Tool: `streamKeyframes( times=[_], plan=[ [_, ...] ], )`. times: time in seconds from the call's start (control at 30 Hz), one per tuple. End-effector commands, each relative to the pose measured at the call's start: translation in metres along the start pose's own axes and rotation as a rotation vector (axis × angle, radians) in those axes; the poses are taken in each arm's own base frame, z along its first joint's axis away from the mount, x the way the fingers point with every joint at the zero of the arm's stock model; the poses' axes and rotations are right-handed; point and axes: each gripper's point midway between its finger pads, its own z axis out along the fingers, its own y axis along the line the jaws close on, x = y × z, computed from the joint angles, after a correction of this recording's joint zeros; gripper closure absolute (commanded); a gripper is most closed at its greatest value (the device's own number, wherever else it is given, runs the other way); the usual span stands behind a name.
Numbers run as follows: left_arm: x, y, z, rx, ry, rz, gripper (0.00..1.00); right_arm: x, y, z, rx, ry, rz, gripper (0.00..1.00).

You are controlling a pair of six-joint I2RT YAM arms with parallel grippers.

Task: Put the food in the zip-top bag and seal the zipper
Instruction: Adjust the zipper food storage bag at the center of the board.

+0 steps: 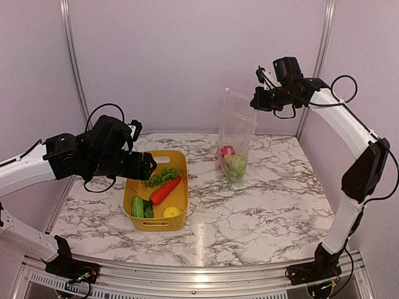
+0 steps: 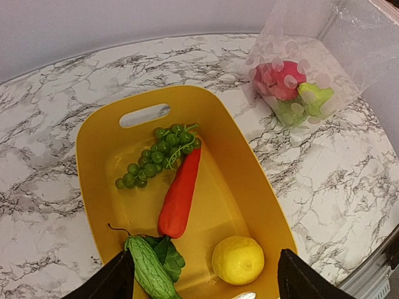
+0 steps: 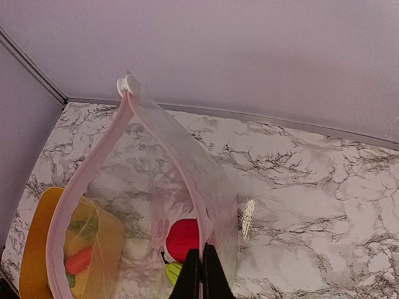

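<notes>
1. The bag stands upright on the marble table, well to the right of the yellow bin. It hangs from its top edge.
2. The right gripper is pinched tight on that top edge, with the plastic between its narrow fingers. It is high above the table, right of the bin.
3. The zipper strip gapes open in a long loop, so the bag's mouth is unsealed.
4. A red ball and a pale green piece lie at the bag's bottom. The plastic blurs them, so what the green piece is I cannot tell.
5. The left gripper is spread wide over the bin's near end and holds nothing.
6. Grapes, a red chili pepper, a lemon, a leaf and a bumpy green vegetable lie in the bin. The frame's lower edge cuts off the vegetable.
</notes>
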Motion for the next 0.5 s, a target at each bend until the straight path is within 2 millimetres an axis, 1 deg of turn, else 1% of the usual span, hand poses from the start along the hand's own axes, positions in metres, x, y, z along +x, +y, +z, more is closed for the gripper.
streamKeyframes(
  times=[0.0, 0.1, 0.2, 0.27, 0.37, 0.47],
  plan=[
    [0.031, 0.016, 0.012, -0.042, 0.109, 0.040, 0.19, -0.025, -0.017, -0.029, 0.052, -0.085, -0.001, 1.00],
    [0.044, 0.019, 0.024, -0.049, 0.168, 0.081, 0.21, -0.022, -0.038, -0.044, 0.102, -0.097, 0.013, 1.00],
    [0.059, 0.014, 0.038, -0.030, 0.241, 0.125, 0.22, -0.019, -0.057, -0.061, 0.140, -0.108, 0.033, 1.00],
    [0.069, 0.011, 0.050, -0.024, 0.292, 0.155, 0.23, -0.014, -0.066, -0.068, 0.160, -0.106, 0.045, 1.00],
    [0.079, 0.011, 0.065, -0.041, 0.351, 0.176, 0.25, -0.003, -0.066, -0.068, 0.153, -0.088, 0.050, 1.00],
    [0.085, 0.011, 0.079, -0.053, 0.401, 0.208, 0.25, 0.007, -0.058, -0.060, 0.089, -0.073, 0.074, 1.00]
  ],
)
